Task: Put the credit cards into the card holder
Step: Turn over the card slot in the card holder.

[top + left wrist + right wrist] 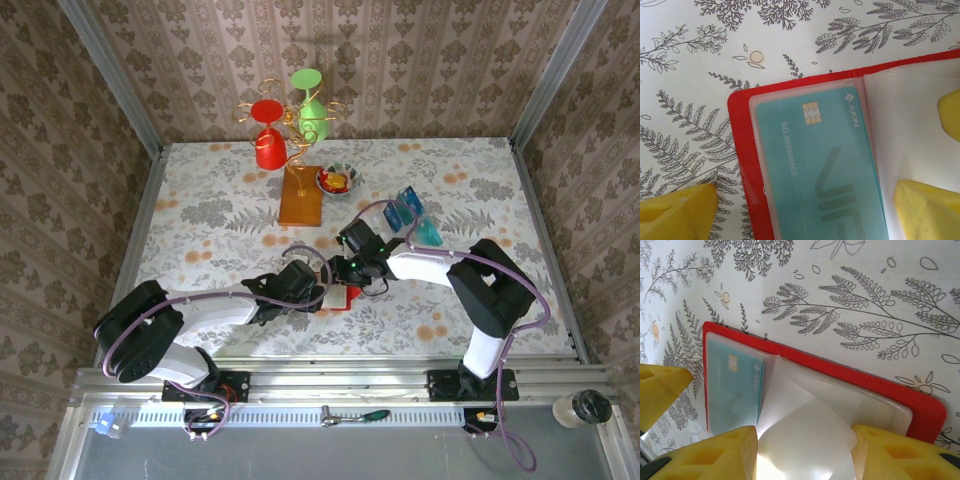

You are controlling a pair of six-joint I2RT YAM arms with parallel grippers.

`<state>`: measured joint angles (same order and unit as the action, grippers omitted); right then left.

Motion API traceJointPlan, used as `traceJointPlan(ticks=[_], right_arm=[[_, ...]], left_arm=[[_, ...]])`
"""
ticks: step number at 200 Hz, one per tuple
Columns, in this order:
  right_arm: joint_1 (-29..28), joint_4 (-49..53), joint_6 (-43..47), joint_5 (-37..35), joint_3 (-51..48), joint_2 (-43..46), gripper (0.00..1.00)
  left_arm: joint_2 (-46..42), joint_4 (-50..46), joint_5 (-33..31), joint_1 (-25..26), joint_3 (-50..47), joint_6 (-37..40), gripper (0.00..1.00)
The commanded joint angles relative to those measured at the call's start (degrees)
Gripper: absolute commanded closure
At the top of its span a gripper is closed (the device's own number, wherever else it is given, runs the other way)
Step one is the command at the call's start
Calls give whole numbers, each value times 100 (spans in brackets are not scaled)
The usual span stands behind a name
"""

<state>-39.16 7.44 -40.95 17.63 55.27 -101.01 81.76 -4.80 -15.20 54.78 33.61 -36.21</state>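
The red card holder (pixel 742 165) lies open on the floral tablecloth, with a teal credit card (pixel 815 165) inside the clear sleeve of its left page. My left gripper (pixel 805 210) is open and straddles that page, its yellow fingers (pixel 680 210) low over the cloth. In the right wrist view the card holder (pixel 850 377) shows the same card (pixel 735 385), and a clear sleeve leaf (pixel 810 430) curls up between the fingers of my right gripper (pixel 805 460), which is open. From above, both grippers meet over the card holder (pixel 347 299). More credit cards (pixel 405 210) stand at the back right.
A clear rack (pixel 428 232) holds the spare cards right of centre. An orange stand base (pixel 300 195) carries a wire tree with a red cup (pixel 268 148) and a green cup (pixel 312 118). A small bowl (pixel 338 180) sits beside it. Wallpapered walls close in the table.
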Motion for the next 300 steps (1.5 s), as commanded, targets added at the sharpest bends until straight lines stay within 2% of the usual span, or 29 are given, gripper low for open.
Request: traceJointPlan(ticks=[1, 73, 99, 143, 162, 217, 300], right_arm=[[32, -16, -60, 188, 50, -52, 49], [22, -4, -89, 362, 115, 119, 49], [-28, -34, -163, 473, 159, 199, 46], [-193, -61, -329, 505, 372, 187, 36], [-274, -94, -424, 528, 501, 85, 32], [-594, -37, -589, 532, 1067, -444, 31], [-683, 23, -694, 643, 1609, -1205, 31]], left_arm=[[7, -48, -40, 45, -74, 35, 8], [-337, -265, -118, 36, 8, 52, 6], [-792, -481, -229, -26, 32, 74, 0], [-1710, -851, -323, -412, -175, 92, 0], [-2102, -997, -300, -619, -333, 107, 0], [-2935, -1293, -172, -1042, -662, 114, 0], [-3240, -1350, -84, -1201, -814, 96, 0]])
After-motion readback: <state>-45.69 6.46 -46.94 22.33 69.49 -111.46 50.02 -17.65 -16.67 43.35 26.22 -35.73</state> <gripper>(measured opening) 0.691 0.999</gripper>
